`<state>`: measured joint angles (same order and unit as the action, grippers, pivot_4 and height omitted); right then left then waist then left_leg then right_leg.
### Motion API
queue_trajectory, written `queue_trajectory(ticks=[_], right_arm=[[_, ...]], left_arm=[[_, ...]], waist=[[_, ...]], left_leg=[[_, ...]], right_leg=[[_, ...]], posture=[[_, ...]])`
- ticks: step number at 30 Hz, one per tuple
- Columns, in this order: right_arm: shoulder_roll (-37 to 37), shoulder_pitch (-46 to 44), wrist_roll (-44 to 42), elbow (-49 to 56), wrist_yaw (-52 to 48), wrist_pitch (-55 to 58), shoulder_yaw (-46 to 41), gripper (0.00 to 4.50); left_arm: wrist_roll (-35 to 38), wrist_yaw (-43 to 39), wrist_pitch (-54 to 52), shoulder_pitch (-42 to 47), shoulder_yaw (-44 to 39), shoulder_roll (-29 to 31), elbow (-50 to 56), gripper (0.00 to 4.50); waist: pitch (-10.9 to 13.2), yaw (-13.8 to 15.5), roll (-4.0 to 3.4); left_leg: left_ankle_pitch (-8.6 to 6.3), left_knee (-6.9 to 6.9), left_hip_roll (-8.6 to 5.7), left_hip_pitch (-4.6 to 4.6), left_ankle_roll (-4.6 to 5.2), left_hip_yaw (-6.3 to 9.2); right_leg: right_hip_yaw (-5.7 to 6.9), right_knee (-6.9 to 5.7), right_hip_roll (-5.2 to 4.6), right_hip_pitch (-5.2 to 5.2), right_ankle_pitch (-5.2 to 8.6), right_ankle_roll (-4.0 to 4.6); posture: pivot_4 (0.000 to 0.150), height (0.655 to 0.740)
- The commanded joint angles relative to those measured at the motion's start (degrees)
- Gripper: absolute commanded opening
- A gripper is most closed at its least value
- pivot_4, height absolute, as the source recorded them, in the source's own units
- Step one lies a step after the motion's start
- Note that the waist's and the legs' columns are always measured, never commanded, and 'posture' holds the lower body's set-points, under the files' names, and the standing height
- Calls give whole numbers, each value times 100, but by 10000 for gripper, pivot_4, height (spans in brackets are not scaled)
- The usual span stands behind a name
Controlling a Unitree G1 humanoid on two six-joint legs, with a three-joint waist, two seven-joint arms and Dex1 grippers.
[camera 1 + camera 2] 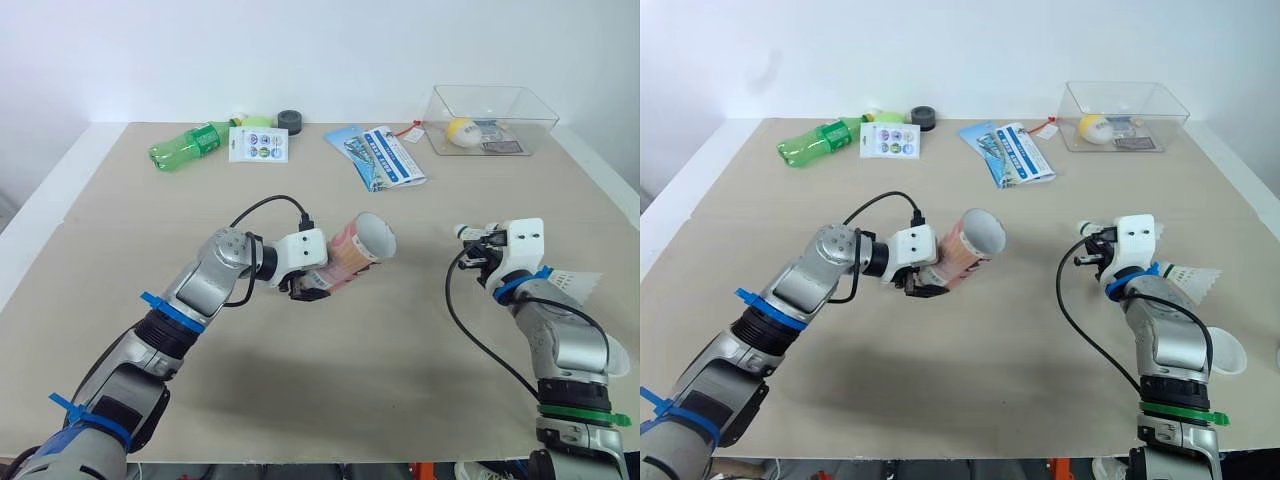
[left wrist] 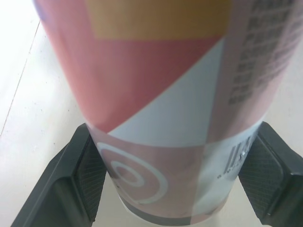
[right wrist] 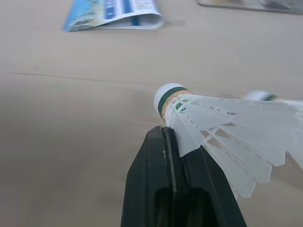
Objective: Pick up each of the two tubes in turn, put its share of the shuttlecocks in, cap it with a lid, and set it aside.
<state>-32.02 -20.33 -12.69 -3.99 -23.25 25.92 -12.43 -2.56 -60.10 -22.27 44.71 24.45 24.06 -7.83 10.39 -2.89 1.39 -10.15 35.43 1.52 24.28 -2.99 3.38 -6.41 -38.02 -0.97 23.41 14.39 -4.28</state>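
Note:
My left gripper [image 1: 308,284] is shut on the base end of a pink, red and pale-blue tube [image 1: 356,247]. The tube is held above the table, tilted, with its open mouth facing right toward the other arm. In the left wrist view the tube [image 2: 161,94] sits between both pads [image 2: 90,175]. My right gripper [image 1: 476,250] hovers to the right of the tube's mouth, shut on a white shuttlecock [image 3: 222,127] with a green-banded cork; its cork [image 1: 462,232] points left. A second shuttlecock [image 1: 574,284] lies on the table beside my right forearm.
A white round lid [image 1: 1226,355] lies near the right front edge. Along the back are a green bottle [image 1: 185,145], a sticker card [image 1: 258,143], a black roll [image 1: 290,121], folded brochures [image 1: 378,156] and a clear box [image 1: 520,103] holding a yellow ball.

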Motion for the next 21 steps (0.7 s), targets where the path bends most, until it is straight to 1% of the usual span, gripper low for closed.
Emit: queue_trajectory(ticks=[1,5,6,9,11,15,17,21], right_arm=[[-657,-45,328,476,-853,-940,345,438],[-1519,-272,314,679,-2273,-2193,652,438],[-1828,-368,315,699,-2709,-2537,711,438],[-2624,-818,363,624,-3821,-3488,905,438],[-2733,-1187,224,599,-4137,-3670,991,438],[-2585,-1774,-29,756,-4513,-3711,1184,438],[-2463,-2067,-15,771,-4627,-3778,1326,438],[-2303,-2356,138,646,-4860,-4092,1577,438]], left_arm=[[-9,103,115,208,-145,-62,-257,36227],[-22,80,234,315,-120,-81,-516,36227],[-11,72,246,332,-115,-92,-554,36227],[25,15,276,359,-95,-123,-637,36227],[61,-23,234,361,-91,-157,-672,36227],[110,-92,134,365,-117,-220,-690,36227],[85,-137,96,364,-97,-204,-693,36227],[19,-213,82,377,-44,-167,-712,36227]], waist=[[1,1,-1],[2,-1,-3],[2,-9,-2],[7,-9,-10],[10,-17,-14],[10,-13,-14],[10,-8,-14],[10,9,-14]], left_leg=[[0,2,-1,1,0,-1],[0,8,0,-3,0,0],[0,8,0,-4,0,-1],[0,9,0,-7,0,-2],[0,11,1,-8,0,-4],[0,14,2,-11,-1,-1],[1,16,2,-8,-1,-1],[0,16,0,-5,-1,0]], right_leg=[[0,0,0,-1,0,-1],[0,0,1,-6,-2,-6],[0,0,1,-5,-3,-7],[0,0,0,-9,-3,-7],[-1,0,0,-9,-4,-9],[0,0,1,-14,-6,-6],[0,0,0,-14,-6,-6],[0,0,-1,-12,-5,-6]], posture=[[1500,7400],[1500,7400],[1500,7400],[1500,7400],[1500,7400],[1500,7400],[1500,7400],[1500,7400]])
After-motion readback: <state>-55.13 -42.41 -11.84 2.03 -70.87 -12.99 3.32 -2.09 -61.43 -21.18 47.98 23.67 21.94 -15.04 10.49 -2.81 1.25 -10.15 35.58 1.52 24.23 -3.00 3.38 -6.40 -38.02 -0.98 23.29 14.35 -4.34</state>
